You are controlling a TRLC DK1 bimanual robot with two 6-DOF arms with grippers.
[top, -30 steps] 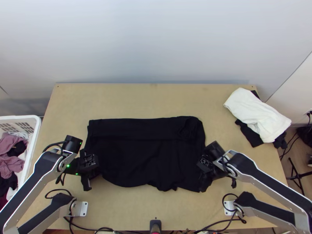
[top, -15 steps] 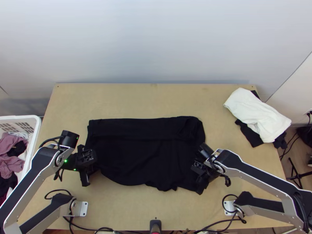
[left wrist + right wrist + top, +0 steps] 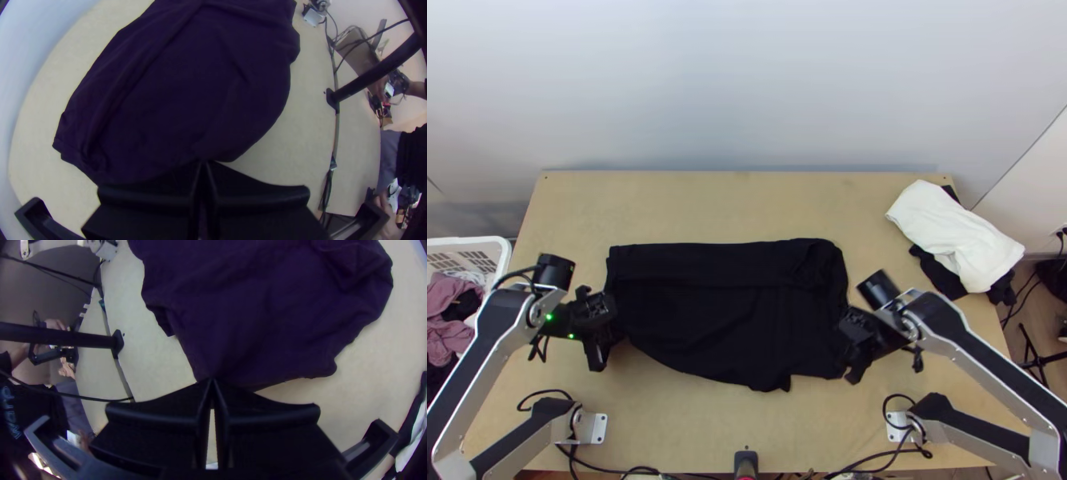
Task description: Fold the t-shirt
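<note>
T-shirt (image 3: 723, 312): black, creased, on table (image 3: 747, 428)
Left gripper (image 3: 613, 328): pinching near-left edge
Right gripper (image 3: 846, 342): pinching near-right corner

Robot lab, seemingly: arms (image 3: 475, 364) fixed on table (image 3: 747, 204), cables (image 3: 328, 189).

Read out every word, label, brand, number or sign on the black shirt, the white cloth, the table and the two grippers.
Black shirt: none readable.
White cloth: none readable.
Table: none readable.
Left gripper and right gripper: small pale marks, too small to read.
</note>
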